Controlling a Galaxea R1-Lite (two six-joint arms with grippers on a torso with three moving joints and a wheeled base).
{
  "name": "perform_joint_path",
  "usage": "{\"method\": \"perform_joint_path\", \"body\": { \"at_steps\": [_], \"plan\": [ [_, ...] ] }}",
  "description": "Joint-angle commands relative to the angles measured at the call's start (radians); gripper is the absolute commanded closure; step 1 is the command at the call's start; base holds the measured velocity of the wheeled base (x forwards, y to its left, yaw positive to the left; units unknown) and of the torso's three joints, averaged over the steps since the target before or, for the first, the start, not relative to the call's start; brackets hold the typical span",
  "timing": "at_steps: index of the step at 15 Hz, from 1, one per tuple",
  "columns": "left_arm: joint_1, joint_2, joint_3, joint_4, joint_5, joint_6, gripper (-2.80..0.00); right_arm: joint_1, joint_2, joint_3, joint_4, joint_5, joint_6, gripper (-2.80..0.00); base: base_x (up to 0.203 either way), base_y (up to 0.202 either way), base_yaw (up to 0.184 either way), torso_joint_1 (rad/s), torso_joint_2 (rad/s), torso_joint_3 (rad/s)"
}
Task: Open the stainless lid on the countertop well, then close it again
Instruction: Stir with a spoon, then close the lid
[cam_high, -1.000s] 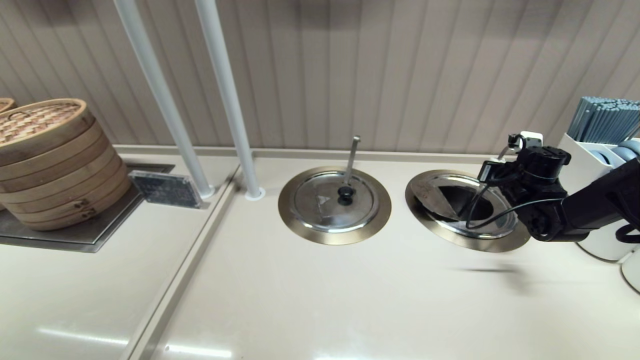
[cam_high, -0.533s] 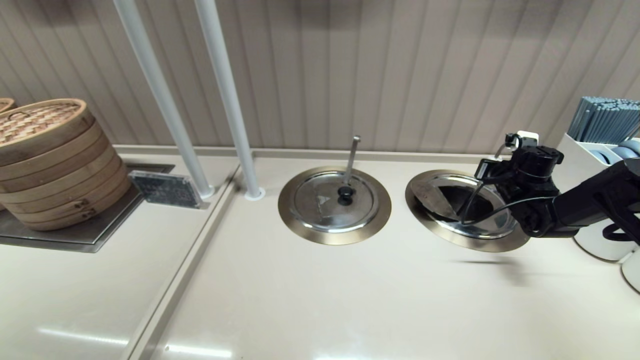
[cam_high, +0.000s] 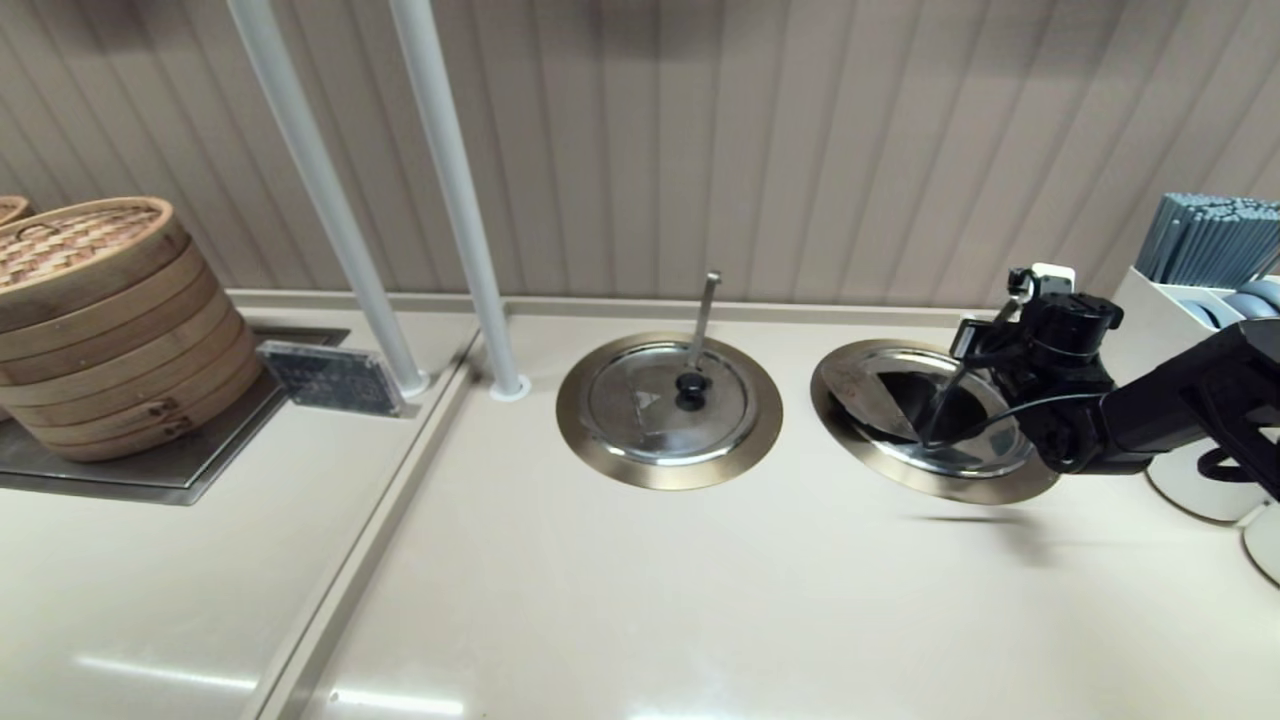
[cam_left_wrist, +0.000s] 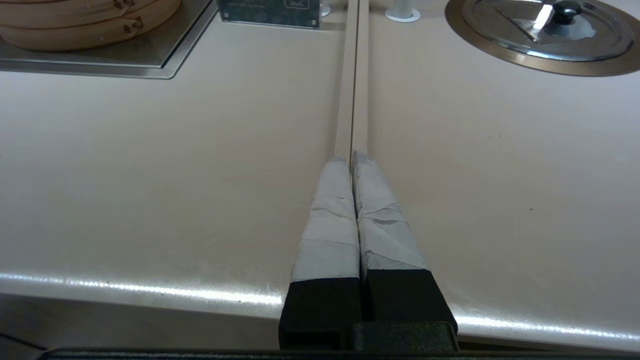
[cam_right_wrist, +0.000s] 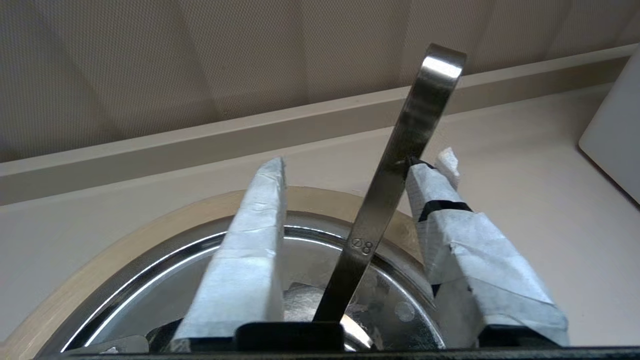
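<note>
The stainless lid (cam_high: 880, 395) with its dark wedge-shaped opening lies partly open on the countertop well, inside the brass-toned rim ring (cam_high: 832, 405), at the right of the counter. My right gripper (cam_high: 1000, 335) hovers over the lid's back right part and hides the knob. In the right wrist view the right gripper (cam_right_wrist: 350, 167) is open above the lid (cam_right_wrist: 305, 250) and ring (cam_right_wrist: 150, 235). The slanted steel handle (cam_right_wrist: 400, 145) stands between its fingers, touching one fingertip (cam_right_wrist: 425, 175). My left gripper (cam_left_wrist: 350, 160) is shut and empty, low over the counter near its front edge.
The twin lid (cam_high: 640, 400) with its upright handle (cam_high: 706, 310) sits left of the task well. A white holder of grey-blue sticks (cam_high: 1210, 250) stands close behind my right arm. Two poles (cam_high: 455, 200), a small sign (cam_high: 330, 378) and bamboo steamers (cam_high: 100, 320) are farther left.
My right gripper has shifted slightly left and back over the lid. The lid and handle have not moved.
</note>
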Motion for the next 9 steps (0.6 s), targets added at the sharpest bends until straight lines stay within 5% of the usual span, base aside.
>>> {"method": "perform_joint_path", "body": {
  "at_steps": [1,9],
  "plan": [
    [0.0,0.0,0.0,0.0,0.0,0.0,0.0,0.0,-0.002,0.0,-0.008,-0.001,0.005,-2.8,0.0,0.0,0.0,0.0,0.0,0.0],
    [0.0,0.0,0.0,0.0,0.0,0.0,0.0,0.057,-0.138,0.171,0.008,0.0,0.018,-2.8,0.0,0.0,0.0,0.0,0.0,0.0]
  ]
}}
